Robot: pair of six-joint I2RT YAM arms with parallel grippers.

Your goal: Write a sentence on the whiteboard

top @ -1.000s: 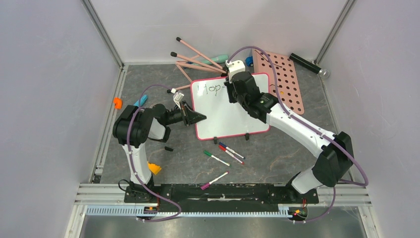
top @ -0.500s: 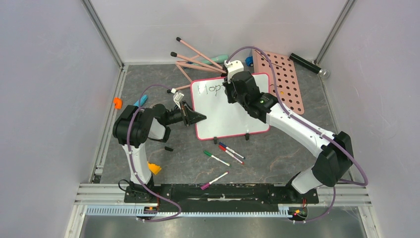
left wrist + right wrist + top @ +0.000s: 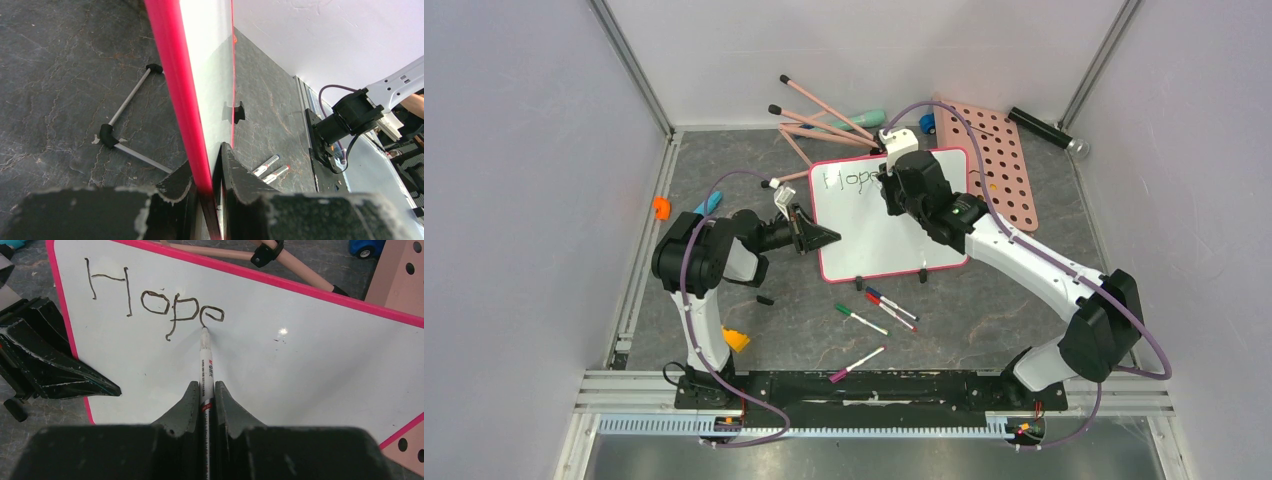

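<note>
Here, a large glossy white whiteboard [image 3: 879,235] with a pink-red rim is shown resting on the dark grey, stone-patterned tabletop [image 3: 1004,320], towards its far middle. The sentence [image 3: 155,305] is only begun: "Hope" is written in thin black strokes at the board's upper left. A slim white marker [image 3: 205,357] is clamped in the right arm's jaws, its tip touching the last letter. The board's left rim is pinched between the left arm's jaws. Loose markers [image 3: 891,312] lie near the board's near edge. Should the pinched rim slip, the board could shift and a stroke be skewed.
</note>
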